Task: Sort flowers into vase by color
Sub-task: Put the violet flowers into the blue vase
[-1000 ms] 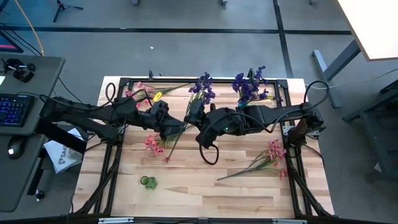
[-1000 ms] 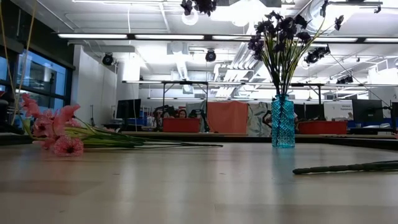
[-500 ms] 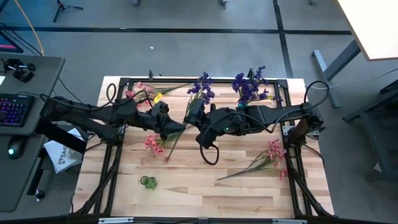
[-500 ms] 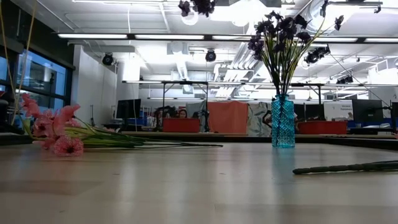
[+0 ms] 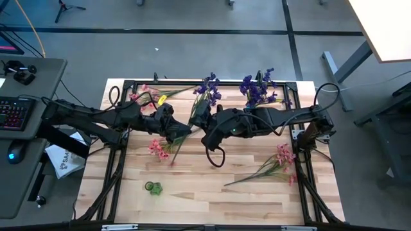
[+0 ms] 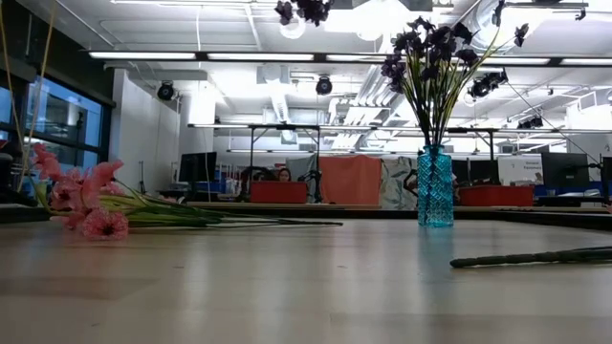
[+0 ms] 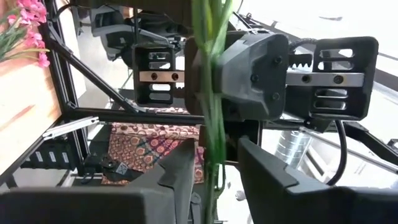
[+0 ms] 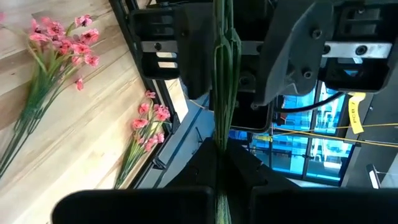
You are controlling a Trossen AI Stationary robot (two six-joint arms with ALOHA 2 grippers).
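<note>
A purple-blossomed sprig (image 5: 207, 90) with a long green stem is held up over the table's middle; its blossoms show at the top of the low view (image 6: 300, 10). My right gripper (image 5: 195, 118) is shut on its stem. My left gripper (image 5: 178, 132) is open, one finger on either side of the same stem (image 7: 214, 168), just nearer the stem's free end. A blue glass vase (image 6: 435, 186) with purple flowers (image 5: 258, 88) stands at the far edge. Pink sprigs (image 5: 157, 149) lie flat on the table at the far left (image 5: 144, 96), under the left arm and at the right (image 5: 279, 162). My right gripper pinches the stem's middle part (image 8: 219, 134) between its two fingers, which show shut on it in the left wrist view (image 7: 249, 74). The fingers come from the table's right side and lie across the stem. The sprig is lifted clear, blossoms toward the far edge.
A small green object (image 5: 153, 187) lies near the front left. A black frame (image 5: 128, 86) runs round the table's edges. A yellow tag (image 5: 163, 99) sits by the far-left pink sprig. The near half of the wooden tabletop (image 5: 212, 202) is mostly bare.
My right gripper has hardly moved, still holding the purple sprig. The left gripper has kept its place at the stem.
</note>
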